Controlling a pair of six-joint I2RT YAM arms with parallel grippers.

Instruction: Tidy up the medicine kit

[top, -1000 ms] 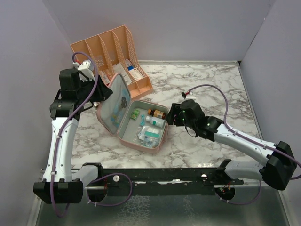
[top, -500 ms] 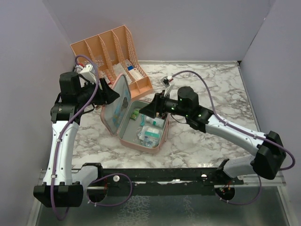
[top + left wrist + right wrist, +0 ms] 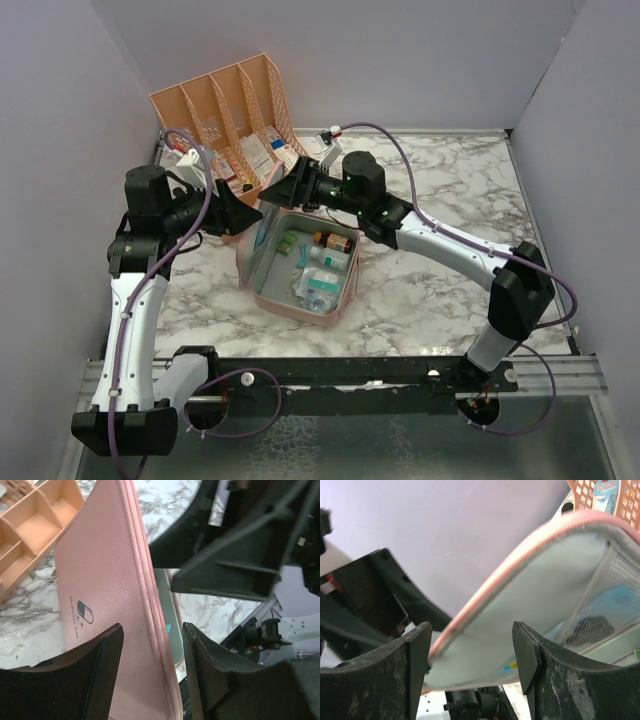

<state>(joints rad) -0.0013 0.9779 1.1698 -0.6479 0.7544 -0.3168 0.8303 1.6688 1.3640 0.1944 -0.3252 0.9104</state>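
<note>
One left hand [image 3: 151, 627] is spread, a finger on each side of the lid [image 3: 262, 228]. One peach organizer [image 3: 215, 100] stands behind. One pink medicine kit [image 3: 295, 307] sits mid-surface [image 3: 430, 290] with medicines [image 3: 318, 262] inside. One right hand [image 3: 470, 625] is spread at the lid's top. Packing looks mostly done. Shutting and zipping are left.

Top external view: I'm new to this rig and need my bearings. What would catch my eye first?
The pink medicine kit lies open mid-table, its lid standing nearly upright along its left side. Both arms meet at that lid: the left gripper and right gripper each straddle its edge, jaws apart. A peach slotted organizer stands behind, by the back wall.
</note>
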